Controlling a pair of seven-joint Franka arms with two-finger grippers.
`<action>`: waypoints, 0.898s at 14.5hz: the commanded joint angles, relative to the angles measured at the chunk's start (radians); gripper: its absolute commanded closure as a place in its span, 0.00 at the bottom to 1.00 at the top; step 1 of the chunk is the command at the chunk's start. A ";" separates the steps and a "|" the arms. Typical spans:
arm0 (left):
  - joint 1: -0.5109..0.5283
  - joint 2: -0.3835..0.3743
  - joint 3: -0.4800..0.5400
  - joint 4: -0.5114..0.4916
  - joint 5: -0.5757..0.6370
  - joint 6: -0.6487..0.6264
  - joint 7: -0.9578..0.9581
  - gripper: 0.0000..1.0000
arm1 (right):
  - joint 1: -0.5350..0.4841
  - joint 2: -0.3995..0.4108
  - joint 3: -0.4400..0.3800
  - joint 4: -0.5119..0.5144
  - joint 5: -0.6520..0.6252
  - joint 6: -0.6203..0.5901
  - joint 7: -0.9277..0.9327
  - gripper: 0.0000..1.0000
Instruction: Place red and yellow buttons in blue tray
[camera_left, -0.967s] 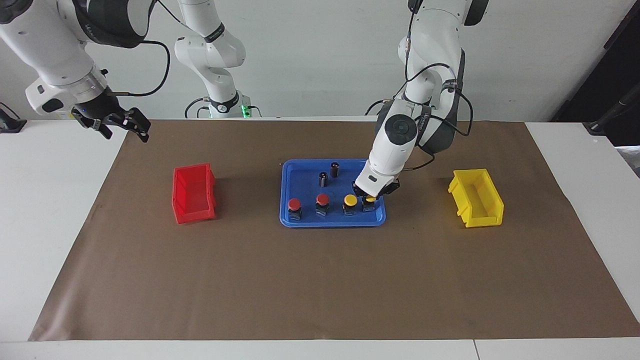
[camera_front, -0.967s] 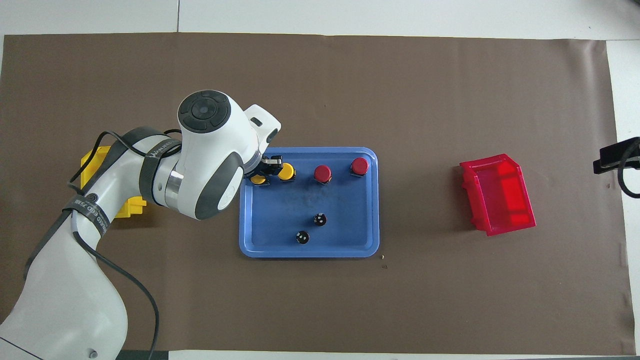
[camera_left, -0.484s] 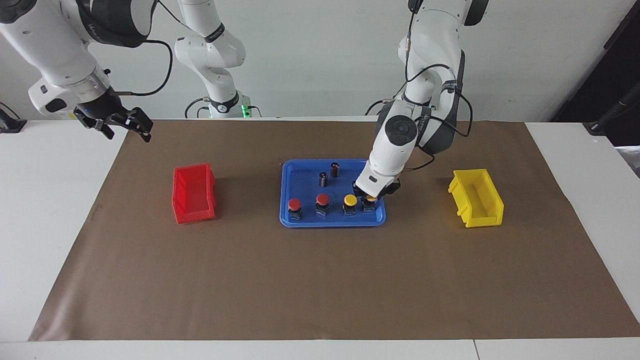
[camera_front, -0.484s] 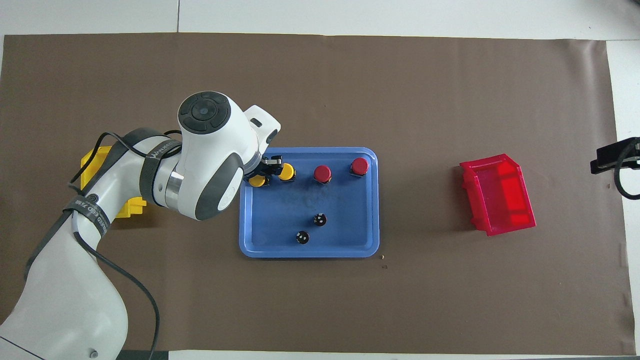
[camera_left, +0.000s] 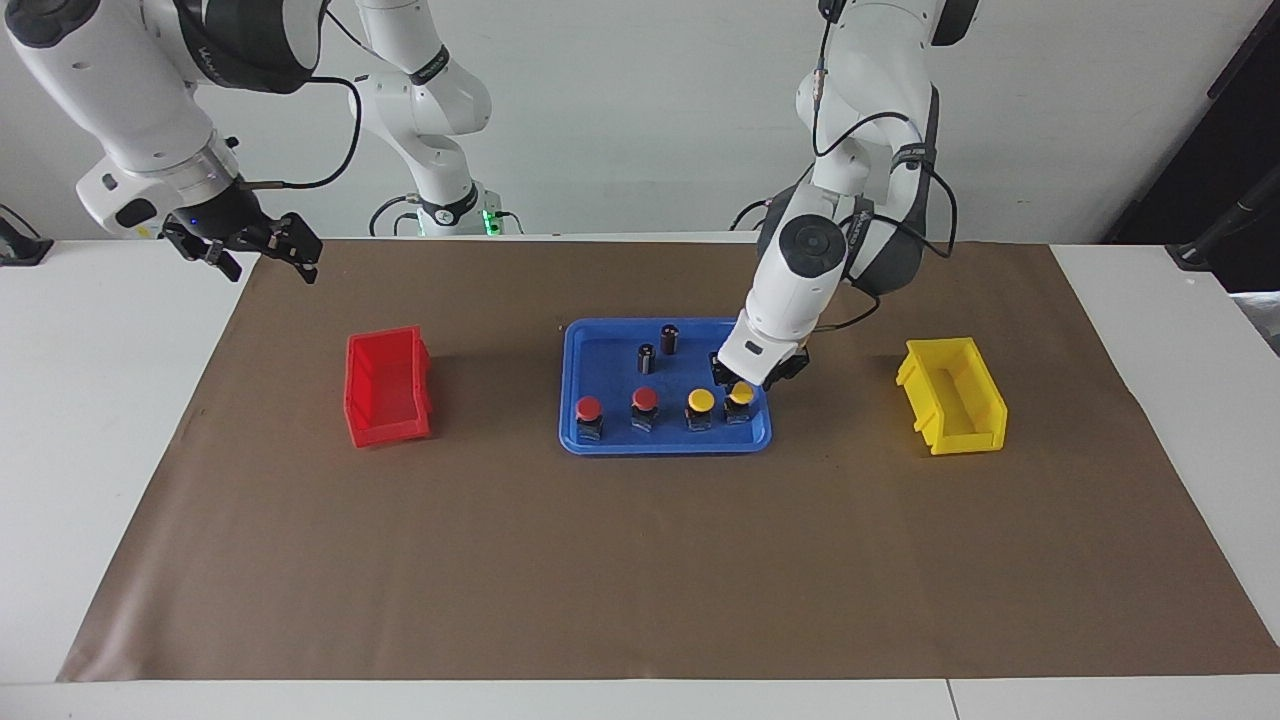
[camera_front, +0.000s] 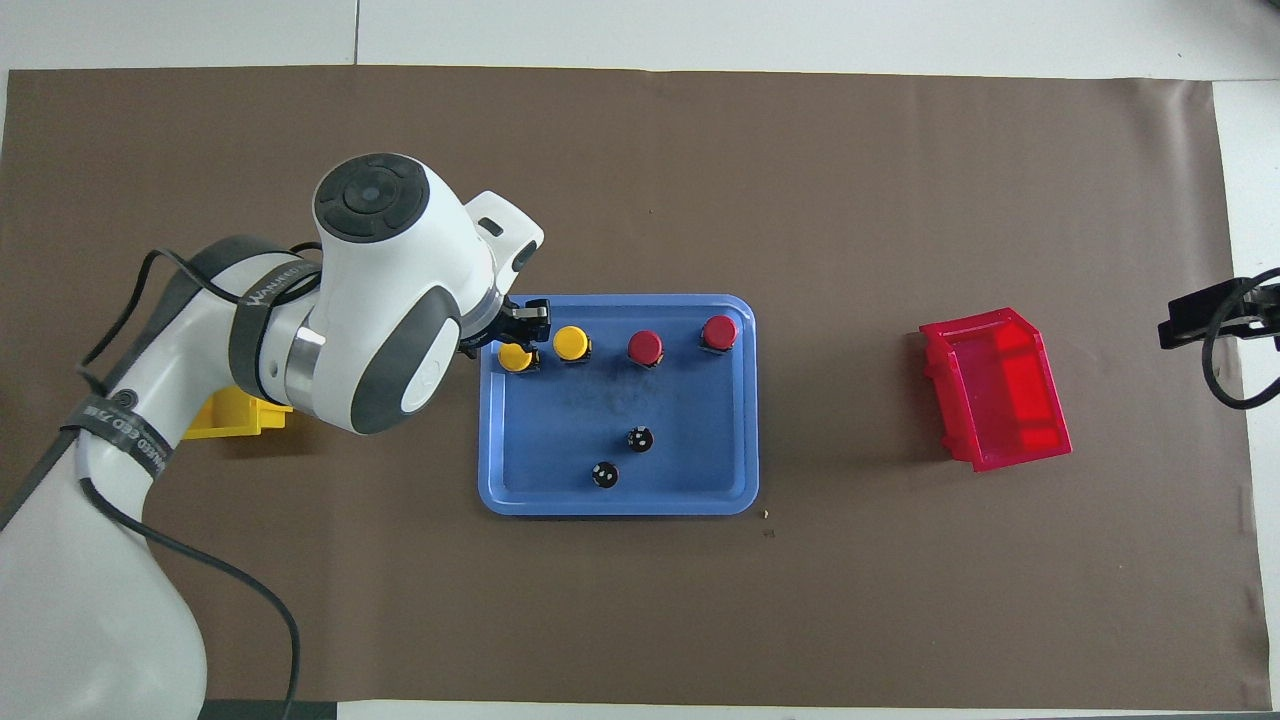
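- The right gripper (camera_left: 258, 245) waits in the air over the middle of the mat's (camera_left: 640, 560) edge at the right arm's end; its jaws are spread and hold nothing.
- The tray (camera_left: 600, 355) (camera_front: 730, 430) lies mid-mat, between the red bin (camera_left: 387, 388) (camera_front: 995, 388) toward the right arm's end and the yellow bin (camera_left: 952, 395) (camera_front: 235, 418) toward the left arm's end, well apart from both.
- In the tray's part nearer the robots stand two dark cylinders (camera_left: 669, 338) (camera_front: 640, 438), close together and upright.
- The left gripper (camera_left: 757, 374) (camera_front: 510, 328) hangs over the tray's corner at the left arm's end, just above the end yellow button (camera_left: 740, 401) (camera_front: 517, 357).
- That button sits on the tray floor below the jaws, not between them; a small gap shows in the facing view. The jaws look parted and carry nothing.
- Farther from the robots, all four buttons stand upright in one row along the tray's long rim: the end yellow one, then the second yellow button (camera_left: 700, 408) (camera_front: 571, 343), then two red buttons (camera_left: 644, 408) (camera_front: 645, 347), the last red one closest to the red bin.
- The buttons stand apart from one another, none touching.
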 joint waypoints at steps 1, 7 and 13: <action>0.059 -0.135 0.004 -0.005 -0.011 -0.122 0.006 0.01 | -0.005 -0.022 0.005 -0.025 -0.008 0.005 -0.023 0.00; 0.175 -0.258 0.008 0.058 0.059 -0.280 0.089 0.01 | -0.005 -0.022 0.005 -0.023 -0.002 0.004 -0.021 0.00; 0.337 -0.264 0.012 0.118 0.067 -0.355 0.314 0.01 | -0.004 -0.022 0.005 -0.023 -0.002 0.002 -0.020 0.00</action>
